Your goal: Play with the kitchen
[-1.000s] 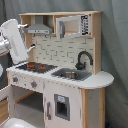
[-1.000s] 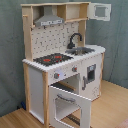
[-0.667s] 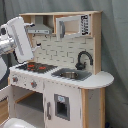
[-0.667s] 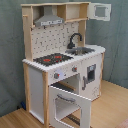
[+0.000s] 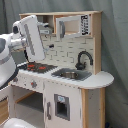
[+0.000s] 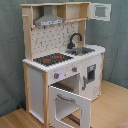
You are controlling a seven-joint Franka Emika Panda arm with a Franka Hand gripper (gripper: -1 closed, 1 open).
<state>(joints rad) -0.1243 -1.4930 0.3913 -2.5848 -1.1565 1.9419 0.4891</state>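
The kitchen (image 5: 75,85) is a tall white and light-wood toy. It has a black-red stovetop (image 5: 36,66), a sink (image 5: 70,75) and a black faucet (image 5: 83,59). In the first exterior view my white arm (image 5: 30,36) reaches in from the left, above the stovetop and in front of the upper shelf, and it hides the hood there. My gripper sits at the arm's far end in free air out in front of the kitchen's back. The second exterior view shows the kitchen (image 6: 37,85) without the arm. There the grey hood (image 6: 49,20) shows, and the oven door (image 6: 70,106) hangs open toward the front.
The upper cabinet door (image 6: 100,11) stands open at the top right in the second exterior view. Two knobs (image 6: 56,76) sit under the stovetop. A grey curtain (image 5: 115,40) hangs behind the kitchen, which stands on a wooden floor (image 6: 112,105).
In the first exterior view the arm has swung from the left edge rightward, closer to the upper shelf. The kitchen itself has not changed.
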